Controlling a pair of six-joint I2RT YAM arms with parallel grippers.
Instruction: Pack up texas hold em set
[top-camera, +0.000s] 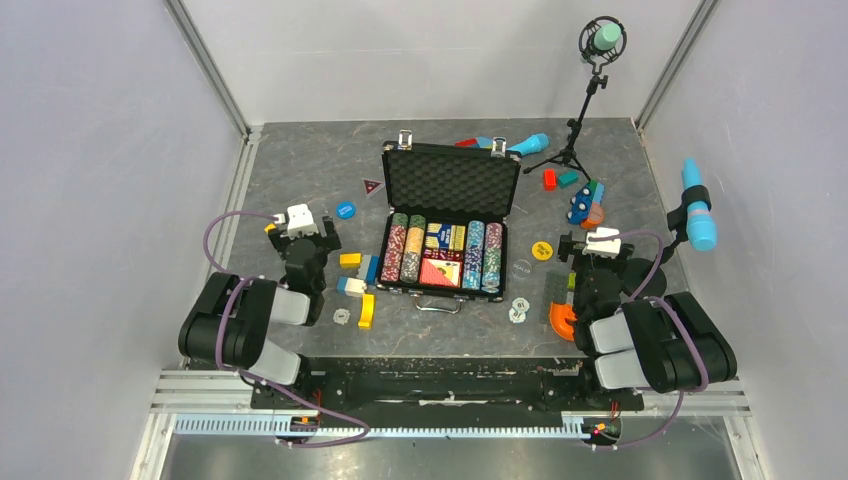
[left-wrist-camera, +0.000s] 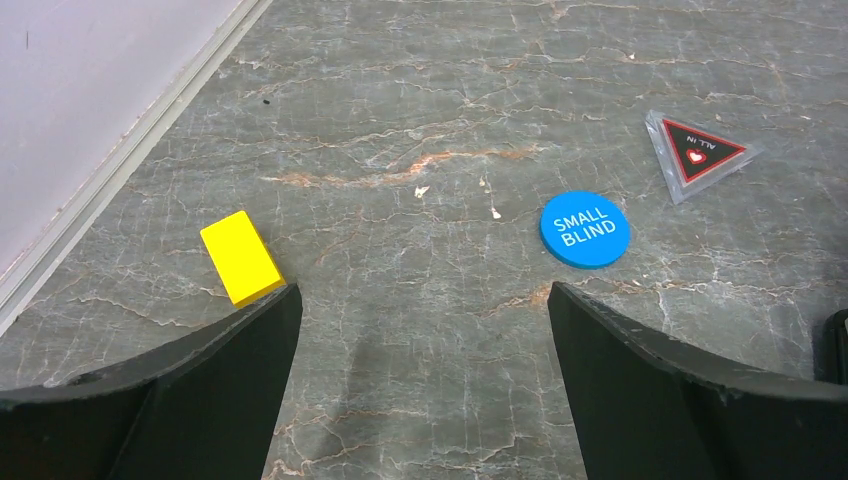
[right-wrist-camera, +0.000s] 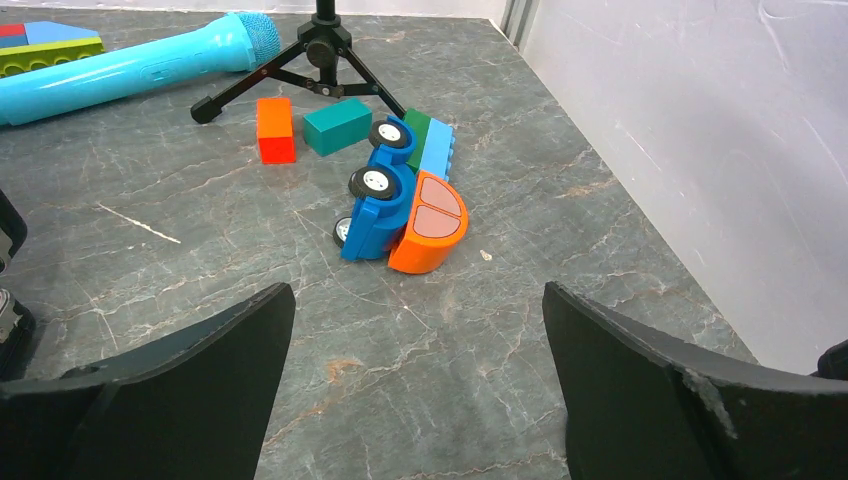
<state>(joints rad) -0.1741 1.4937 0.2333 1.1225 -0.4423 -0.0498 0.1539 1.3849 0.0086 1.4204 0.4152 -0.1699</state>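
Top external shows your case open for loading; left gripper, spread empty, faces the blue button; right gripper spread too.

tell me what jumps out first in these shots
The open black briefcase stands out in the middle of the table, its rows of colourful poker chips on show. Around it lie scattered toy blocks, and a blue small blind button sits loose to its left.

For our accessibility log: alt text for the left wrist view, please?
The open left gripper looks down on a grey marbled tabletop. Ahead lie a blue SMALL BLIND button, a triangular ALL IN marker and a yellow block.
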